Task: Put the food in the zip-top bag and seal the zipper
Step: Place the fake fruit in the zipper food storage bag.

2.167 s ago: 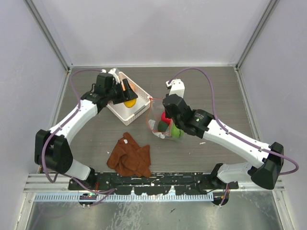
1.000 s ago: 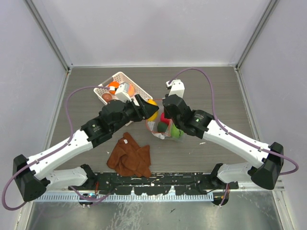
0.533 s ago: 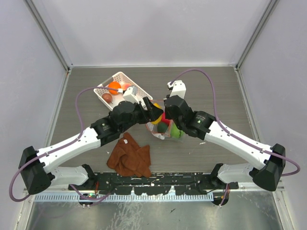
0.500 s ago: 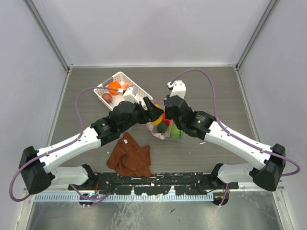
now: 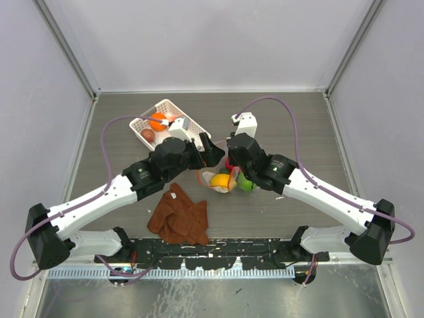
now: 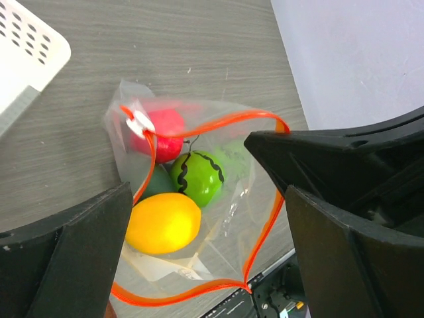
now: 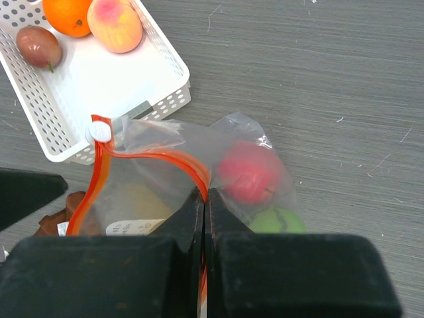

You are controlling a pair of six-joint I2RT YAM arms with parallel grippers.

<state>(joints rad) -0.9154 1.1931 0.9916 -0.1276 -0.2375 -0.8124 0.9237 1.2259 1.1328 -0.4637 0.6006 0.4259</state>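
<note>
now the yellow fruit [image 6: 162,222] had dropped from the released left end effector [image 6: 199,179] into the zip-top bag [image 6: 232,218]; right end effector [image 7: 204,212] clenched its zipper [image 7: 159,159]; three fruits [image 7: 66,13] waited in the basket [image 7: 99,73].

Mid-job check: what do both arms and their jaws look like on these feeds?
The left arm and right arm match: smooth white rounded link covers, with bulky black housings at the joints and wrists. Thin purple cables loop loosely off each arm. The jaws are matte black, blocky and flat-faced, with no visible markings.
</note>
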